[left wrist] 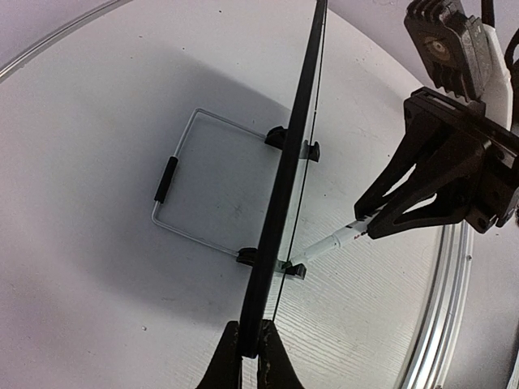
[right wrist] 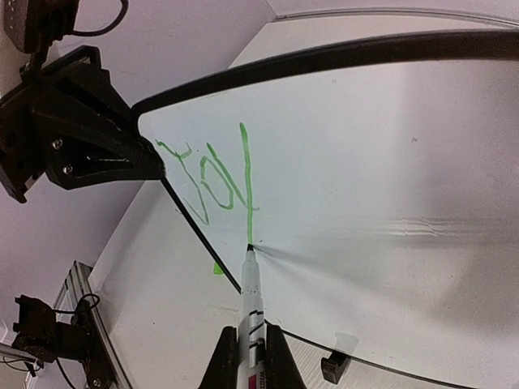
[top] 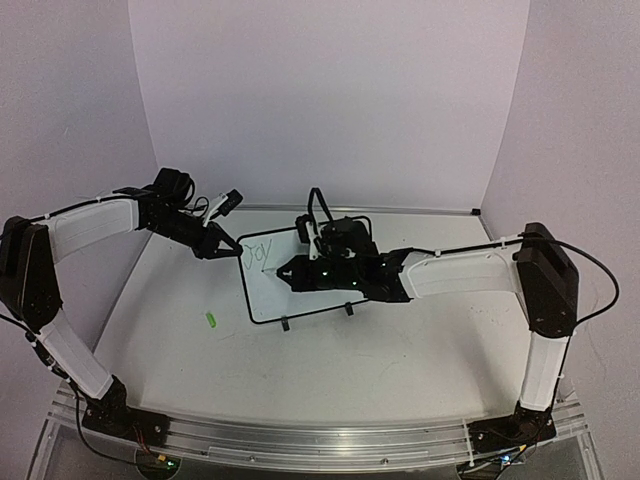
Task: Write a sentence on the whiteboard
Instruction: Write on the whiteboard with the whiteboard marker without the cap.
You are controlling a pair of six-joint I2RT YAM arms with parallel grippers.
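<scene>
Steadiness explained my hold: my left claw point(left wrist: 250, 352) clamped the left edge of the small black-framed whiteboard point(top: 300, 295), propped on the white table point(top: 420, 350), while my right claw point(right wrist: 251, 344) pinched the white green-inked marker point(right wrist: 250, 284), tip touching the board beside the green handwritten sentence point(right wrist: 215, 182), only "Joy".

The whiteboard point(right wrist: 389, 162) has a smooth, glossy white face, and its frame point(left wrist: 284, 186) looks like semi-gloss black plastic. The stand point(left wrist: 166, 179) is thin bare metal wire with a black rubbery sleeve. The table point(left wrist: 97, 308) is matt white with a faint grain. The marker point(right wrist: 252, 296) is smooth white plastic. The rail point(top: 300, 440) is ribbed, brushed aluminium.
</scene>
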